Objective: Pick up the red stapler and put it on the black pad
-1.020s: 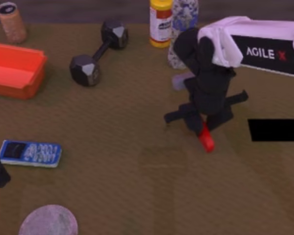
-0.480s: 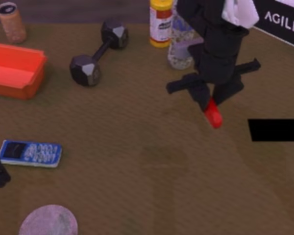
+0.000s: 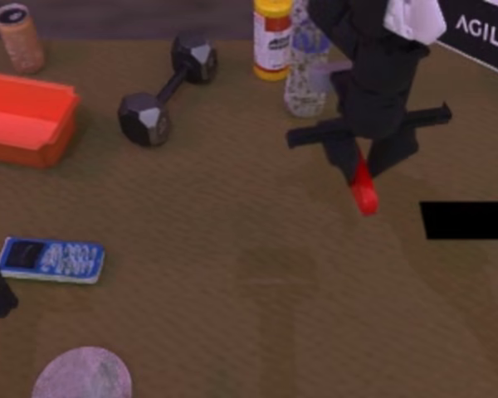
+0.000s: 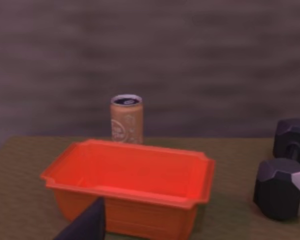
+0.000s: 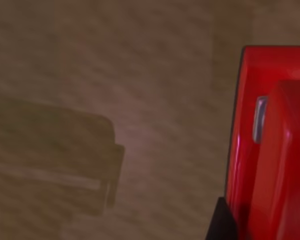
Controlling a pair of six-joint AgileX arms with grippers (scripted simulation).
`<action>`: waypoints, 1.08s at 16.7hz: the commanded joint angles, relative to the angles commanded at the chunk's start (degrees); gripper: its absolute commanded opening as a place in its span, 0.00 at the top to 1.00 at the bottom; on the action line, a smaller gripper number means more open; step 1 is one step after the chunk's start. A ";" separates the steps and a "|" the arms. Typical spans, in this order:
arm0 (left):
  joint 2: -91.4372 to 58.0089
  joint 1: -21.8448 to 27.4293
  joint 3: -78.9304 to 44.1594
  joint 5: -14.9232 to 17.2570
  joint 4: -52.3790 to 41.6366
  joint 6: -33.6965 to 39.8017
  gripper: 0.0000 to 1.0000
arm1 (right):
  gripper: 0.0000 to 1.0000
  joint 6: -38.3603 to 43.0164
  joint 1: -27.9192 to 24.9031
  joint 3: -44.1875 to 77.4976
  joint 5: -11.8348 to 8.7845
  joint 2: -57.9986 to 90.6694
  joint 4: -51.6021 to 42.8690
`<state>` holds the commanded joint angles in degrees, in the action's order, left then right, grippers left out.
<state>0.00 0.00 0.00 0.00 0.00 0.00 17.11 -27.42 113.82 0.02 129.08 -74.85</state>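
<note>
Gripping the red stapler (image 3: 363, 189) by one end, the right pincer (image 3: 358, 166) is dangling it. Stiff, light, glossy; black pad (image 3: 466, 220) is waiting at four o'clock.

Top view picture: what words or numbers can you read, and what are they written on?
"AGILE": white letters on the right arm's black panel, cut off at the picture's edge.
Yellow-capped bottle: has a label, too blurred to read.
Blue phone: pale marks, too blurred to read.
Tan can: pale print, unreadable.
Red stapler, held in the right claw, and black pad: no writing.
</note>
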 joint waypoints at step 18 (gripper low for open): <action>0.00 0.00 0.00 0.00 0.00 0.00 0.00 | 1.00 79.44 18.97 -11.13 0.23 -9.53 1.82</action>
<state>0.00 0.00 0.00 0.00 0.00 0.00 96.55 -8.45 102.69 0.25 119.55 -73.03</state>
